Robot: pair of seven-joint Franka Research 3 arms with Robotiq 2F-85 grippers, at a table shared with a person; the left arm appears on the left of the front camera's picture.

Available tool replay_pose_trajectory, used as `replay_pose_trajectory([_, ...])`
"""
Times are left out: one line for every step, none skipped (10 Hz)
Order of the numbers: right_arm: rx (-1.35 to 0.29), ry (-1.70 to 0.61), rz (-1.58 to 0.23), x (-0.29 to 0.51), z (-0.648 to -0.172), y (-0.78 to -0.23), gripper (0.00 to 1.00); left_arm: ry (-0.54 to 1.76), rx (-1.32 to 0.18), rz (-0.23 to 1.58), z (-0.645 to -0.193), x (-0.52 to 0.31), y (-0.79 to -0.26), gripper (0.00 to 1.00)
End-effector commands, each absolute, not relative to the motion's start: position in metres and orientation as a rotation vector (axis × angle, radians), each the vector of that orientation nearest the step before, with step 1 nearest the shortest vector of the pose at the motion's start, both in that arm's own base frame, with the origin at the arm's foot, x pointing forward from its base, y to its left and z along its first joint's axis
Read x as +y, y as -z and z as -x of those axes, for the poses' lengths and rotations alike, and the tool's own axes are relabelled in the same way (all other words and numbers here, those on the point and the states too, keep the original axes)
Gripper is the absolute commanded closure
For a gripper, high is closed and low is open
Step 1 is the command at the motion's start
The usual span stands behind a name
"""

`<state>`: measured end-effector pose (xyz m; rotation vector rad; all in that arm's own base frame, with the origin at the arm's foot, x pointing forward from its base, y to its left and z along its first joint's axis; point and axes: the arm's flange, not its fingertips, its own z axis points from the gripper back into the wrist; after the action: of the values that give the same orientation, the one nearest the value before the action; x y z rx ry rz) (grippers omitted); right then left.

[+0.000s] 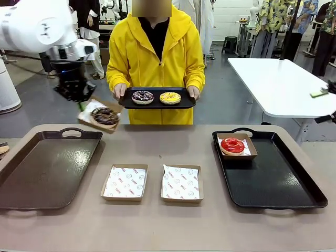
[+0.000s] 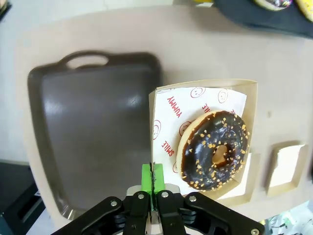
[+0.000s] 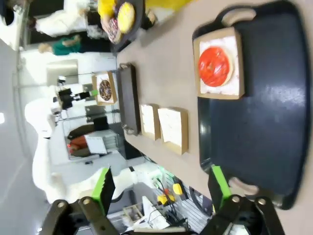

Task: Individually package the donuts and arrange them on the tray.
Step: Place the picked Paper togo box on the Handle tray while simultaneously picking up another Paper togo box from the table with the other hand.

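While clamping the left gripper [image 2: 152, 172] jaws shut on one wall of a paper-lined cardboard box [image 2: 203, 87], holding it up off the bench [image 1: 168, 226], beside the left tray [image 1: 47, 173] rather than over it, going by the wrist view. Got the chocolate donut [image 2: 214, 151] with the nutty bits sitting flat inside, so calling that one packaged but not parked yet. Nothing on that left tray so far, lol.

Over on the other side: right gripper [image 3: 161, 185] jaws spread wide, gripping nothing, hanging up by the outer edge of the right tray [image 1: 278, 184]. Already boxed and placed there: the red donut [image 1: 232, 145], tucked into the far corner nearest the middle of the bench.

Further out, two empty boxes [image 1: 124, 182] side by side mid-bench, paper liners in, waiting. Beyond those, across the bench, a person [image 1: 157, 47] in a yellow hoodie holding a small black serving tray [image 1: 156, 104] with both hands, carrying the purple-brown sprinkled donut [image 1: 142, 96] and the yellow donut [image 1: 170, 97], both loose, no boxes.

Scorekeeping, as a guess only: one of four fully done, one boxed but up in the air, two not packaged at all. Left to do, probably: set the held box down on a tray, then get the last two into the empties and line those up too. Roughly a third of the way, maybe a touch more.
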<state>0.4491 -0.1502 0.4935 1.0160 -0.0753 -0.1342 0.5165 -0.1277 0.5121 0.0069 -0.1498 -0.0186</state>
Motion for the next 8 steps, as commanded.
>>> replay_pose_trajectory([0.035, 0.106, -0.865, -0.108, -0.465, -0.516, 0.0, 0.006, -0.176, 0.003, -0.483, -0.101, -0.506, 0.99])
replay_pose_trajectory([0.06, 0.092, -0.78, -0.071, -0.472, -0.523, 0.0, -0.029, -0.182, 0.0, -0.475, -0.082, -0.505, 0.99])
replay_pose_trajectory([0.066, 0.084, -0.717, -0.043, -0.477, -0.525, 0.0, -0.051, -0.181, 0.005, -0.47, -0.067, -0.503, 0.99])
replay_pose_trajectory([0.072, 0.081, -0.658, -0.019, -0.475, -0.523, 0.0, -0.076, -0.182, 0.009, -0.463, -0.054, -0.501, 0.99])
replay_pose_trajectory([0.076, 0.074, -0.606, 0.002, -0.469, -0.516, 0.0, -0.09, -0.191, 0.012, -0.454, -0.043, -0.497, 0.99])
replay_pose_trajectory([0.087, 0.062, -0.562, 0.022, -0.465, -0.508, 0.0, -0.093, -0.192, 0.011, -0.453, -0.033, -0.495, 0.99])
replay_pose_trajectory([0.097, 0.051, -0.538, 0.037, -0.464, -0.501, 0.0, -0.109, -0.192, 0.007, -0.454, -0.028, -0.493, 0.99])
replay_pose_trajectory([0.109, 0.048, -0.537, 0.045, -0.464, -0.496, 0.0, -0.109, -0.192, 0.008, -0.454, -0.031, -0.492, 0.99])
